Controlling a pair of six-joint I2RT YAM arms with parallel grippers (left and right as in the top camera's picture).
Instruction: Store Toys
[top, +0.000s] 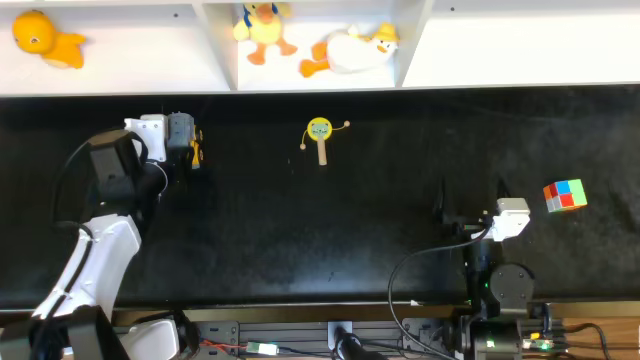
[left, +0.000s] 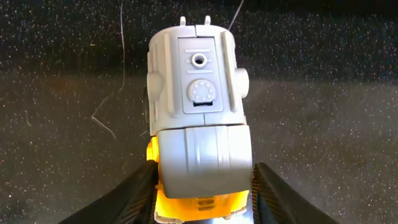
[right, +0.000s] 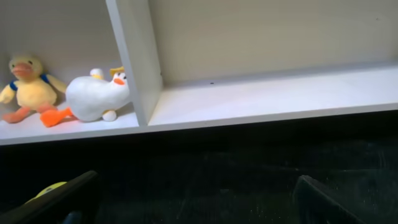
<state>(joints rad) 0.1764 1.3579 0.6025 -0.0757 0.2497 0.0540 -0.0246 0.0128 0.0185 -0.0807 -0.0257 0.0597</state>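
Left tool (left: 205, 200): gripped grey-and-yellow robot (left: 198, 112), in front of shelf (top: 500, 62), left bay. Right tool (right: 189, 198): stood spread, empty, facing shelf. Rattle (top: 320, 133), cube (top: 564, 195): lay on surface (top: 300, 235) before shelf.

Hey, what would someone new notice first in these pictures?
A grey and yellow toy robot held in the left gripper, at the black table's left side. A yellow plush duck and a white plush duck share the white shelf's middle compartment, and a multicoloured cube sits near the table's right edge.

readable text: none | toy robot (left: 198, 112): no legible print | colour cube (top: 565, 195): no legible print
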